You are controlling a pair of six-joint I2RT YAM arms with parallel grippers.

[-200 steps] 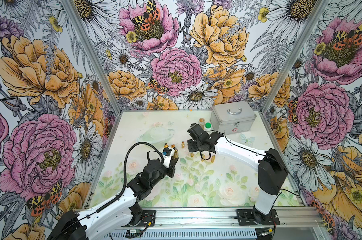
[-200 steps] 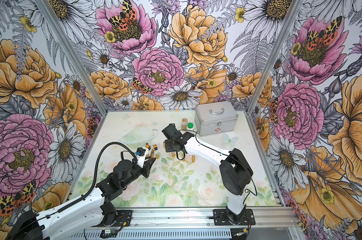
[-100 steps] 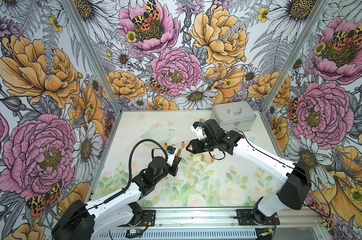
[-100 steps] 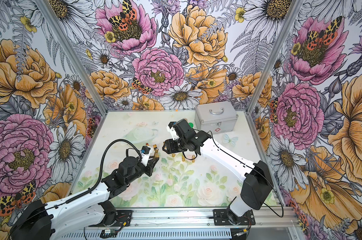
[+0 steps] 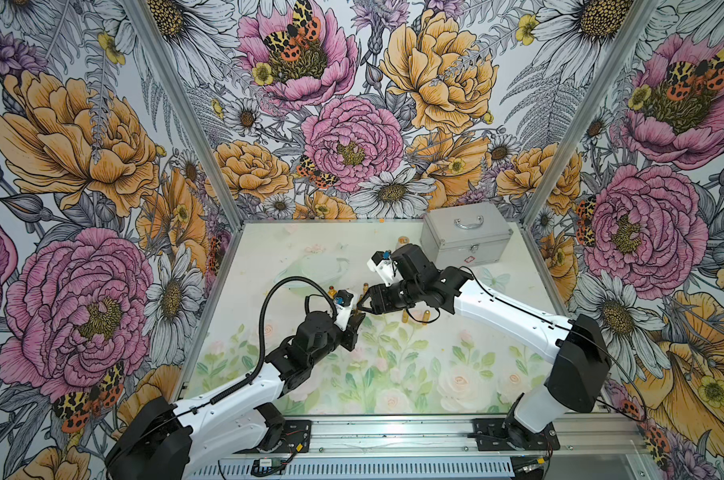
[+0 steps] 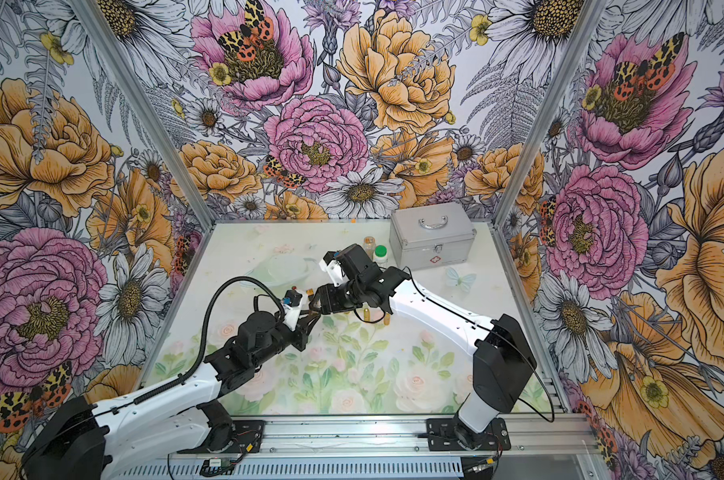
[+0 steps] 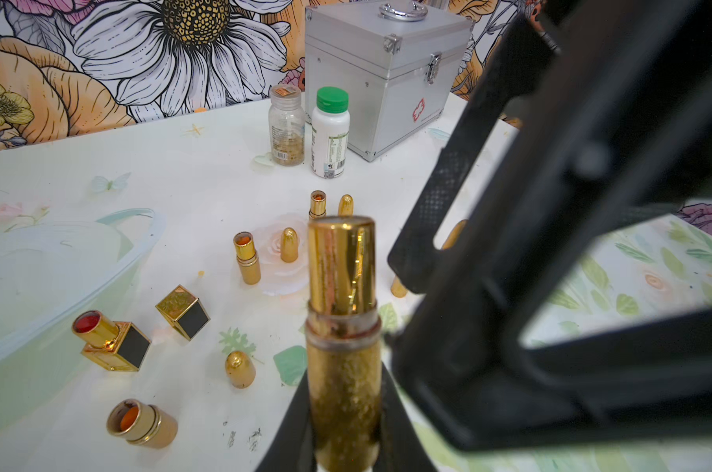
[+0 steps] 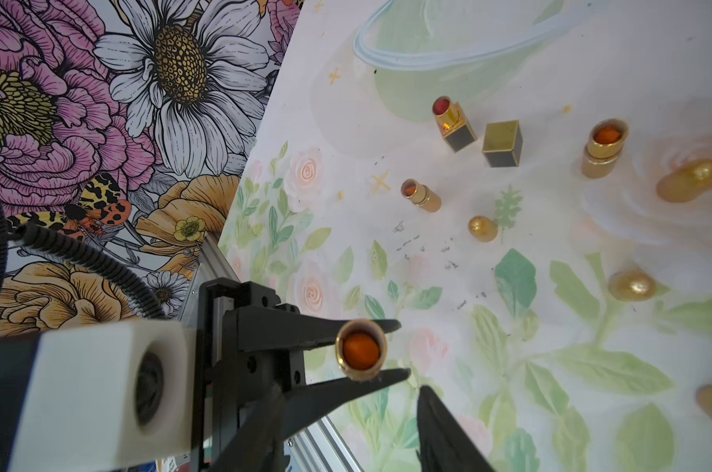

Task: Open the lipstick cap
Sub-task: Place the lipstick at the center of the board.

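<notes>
Between the left tool's (image 8: 401, 348) closed jaws sits the lipstick (image 8: 361, 350), clamped low on its glittery base so the shiny upper end stays free and points at the right tool (image 5: 361, 306). That tool faces it end-on, just beside the tip, jaws apart with nothing between them, which is a fair line for a straight pull. Judging by the orange stick at its mouth, it is already uncapped. Around them on the desk (image 7: 207, 171) are three open round lipsticks (image 7: 246, 257), one square lipstick (image 7: 111, 341) beside its square cap (image 7: 182, 312), three bullet caps (image 7: 288, 245) in clear view, two bottles (image 7: 329, 135), and one metal case (image 7: 382, 77) far right.
</notes>
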